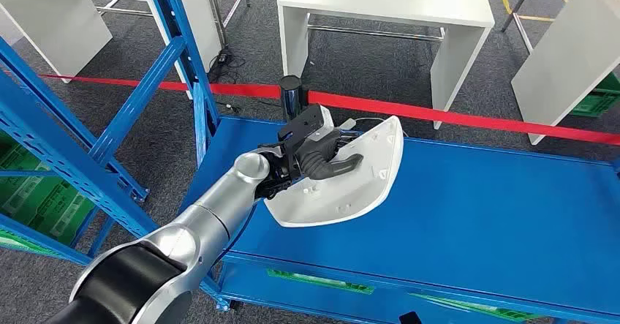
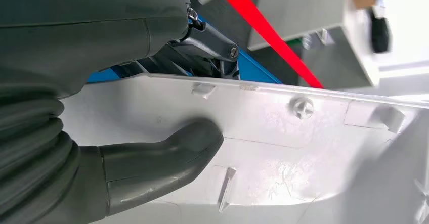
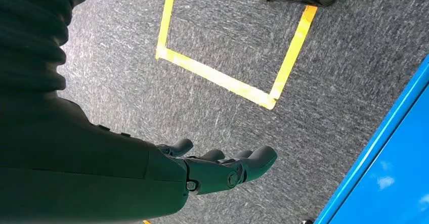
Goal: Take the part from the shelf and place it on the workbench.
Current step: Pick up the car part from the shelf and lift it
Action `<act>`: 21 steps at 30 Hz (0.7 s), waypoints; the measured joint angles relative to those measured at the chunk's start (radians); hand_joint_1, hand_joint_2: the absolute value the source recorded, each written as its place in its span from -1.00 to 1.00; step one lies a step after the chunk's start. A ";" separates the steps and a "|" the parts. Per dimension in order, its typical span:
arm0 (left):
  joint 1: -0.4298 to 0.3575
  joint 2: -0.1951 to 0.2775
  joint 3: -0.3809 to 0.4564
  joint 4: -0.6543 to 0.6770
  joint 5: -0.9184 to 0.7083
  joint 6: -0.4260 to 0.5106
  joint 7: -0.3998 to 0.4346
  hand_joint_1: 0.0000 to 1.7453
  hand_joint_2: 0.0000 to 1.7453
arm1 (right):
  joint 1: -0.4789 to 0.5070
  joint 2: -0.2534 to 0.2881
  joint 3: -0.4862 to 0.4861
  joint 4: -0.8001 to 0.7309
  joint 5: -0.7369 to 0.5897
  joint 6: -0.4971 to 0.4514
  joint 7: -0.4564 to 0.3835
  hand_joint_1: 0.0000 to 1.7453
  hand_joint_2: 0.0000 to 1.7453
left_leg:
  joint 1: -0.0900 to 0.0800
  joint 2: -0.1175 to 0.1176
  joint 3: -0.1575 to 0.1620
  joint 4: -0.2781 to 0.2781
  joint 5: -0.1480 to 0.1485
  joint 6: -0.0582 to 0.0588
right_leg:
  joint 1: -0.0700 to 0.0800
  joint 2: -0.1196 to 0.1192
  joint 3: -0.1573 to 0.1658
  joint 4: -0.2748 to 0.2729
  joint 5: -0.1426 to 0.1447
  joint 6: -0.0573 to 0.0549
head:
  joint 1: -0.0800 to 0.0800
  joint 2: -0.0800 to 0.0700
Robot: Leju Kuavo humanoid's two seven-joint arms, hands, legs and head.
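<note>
- At the far left stands a blue rack (image 1: pixel 110 137) with slanted braces; green crates (image 1: pixel 44 203) sit low behind its bars, and what they hold cannot be told.
- One left arm (image 1: pixel 212 211) reaches in from the near left, silver with a dark shoulder.
- The left hand (image 1: pixel 314 156) grips one white part (image 1: pixel 343 185): the thumb (image 2: pixel 167 155) presses on the part's ribbed inner face while the darker fingers wrap behind its edge, closed tight on it.
- The part is a curved plastic shell with clips and one round post. It sits over the left portion of the blue shelf (image 1: pixel 475 214), near its far edge; whether it touches the surface cannot be told.
- One dark cylinder (image 1: pixel 291 93) stands just behind the hand.
- One red tape (image 1: pixel 468 118) runs left to right beyond the shelf.
- On the far side stand three white tables: one (image 1: pixel 66 9) far left, one (image 1: pixel 387 9) in the middle, one (image 1: pixel 570 53) far right, with another green crate (image 1: pixel 601 97) beside that last one.
- Green crates show below the shelf's near edge.
- The right hand (image 3: pixel 222 168) hangs over grey carpet (image 3: pixel 227 47), fingers loosely spread and holding nothing, near yellow floor tape (image 3: pixel 217 75).
</note>
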 joint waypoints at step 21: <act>0.032 -0.015 -0.183 -0.133 0.195 -0.013 0.031 1.00 1.00 | 0.017 -0.010 -0.004 0.000 -0.017 -0.009 -0.002 -1.00 1.00 | -0.004 0.003 -0.024 0.017 0.016 0.016 | 0.006 0.002 -0.017 0.047 -0.012 -0.001 | 0.002 0.000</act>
